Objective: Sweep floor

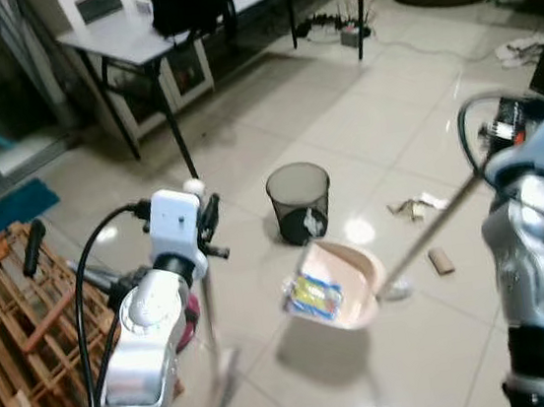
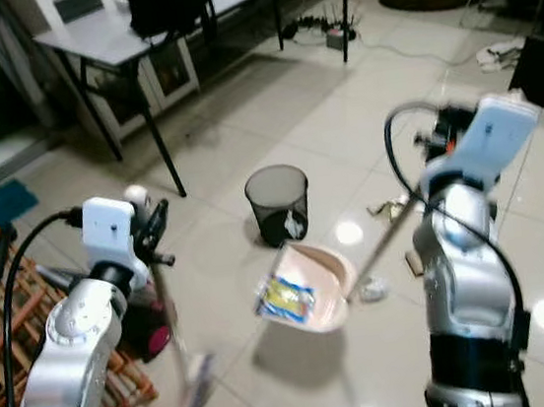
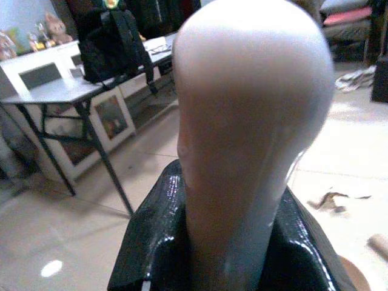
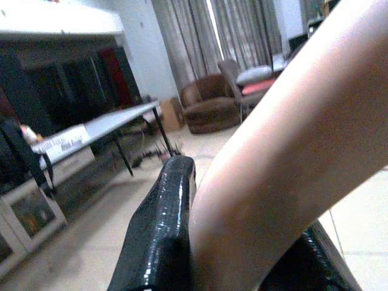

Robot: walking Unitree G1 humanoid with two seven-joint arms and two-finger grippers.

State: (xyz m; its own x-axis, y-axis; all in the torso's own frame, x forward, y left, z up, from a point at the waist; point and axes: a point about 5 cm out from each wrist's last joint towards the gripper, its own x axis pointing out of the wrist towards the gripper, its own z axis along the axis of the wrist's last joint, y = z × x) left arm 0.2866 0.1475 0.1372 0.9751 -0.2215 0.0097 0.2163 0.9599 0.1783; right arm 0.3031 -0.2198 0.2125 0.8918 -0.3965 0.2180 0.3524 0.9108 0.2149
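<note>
Your right gripper [image 4: 242, 242] is clamped on the dustpan [image 1: 340, 284] handle, pan lifted over the tiles beside the black bin [image 1: 301, 201], a yellow wrapper [image 1: 313, 298] inside. Your left gripper [image 3: 242, 254] grips the broom [image 1: 204, 271] by its rounded top. Scraps [image 1: 417, 208] lie near the bin; a wooden rack [image 1: 13, 315] stands by your left arm.

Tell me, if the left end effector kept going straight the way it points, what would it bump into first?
Probably the grey folding table with the black backpack on it. The left end effector, shut on the white broom handle, points across bare tiled floor towards it; depth is hard to judge.
</note>
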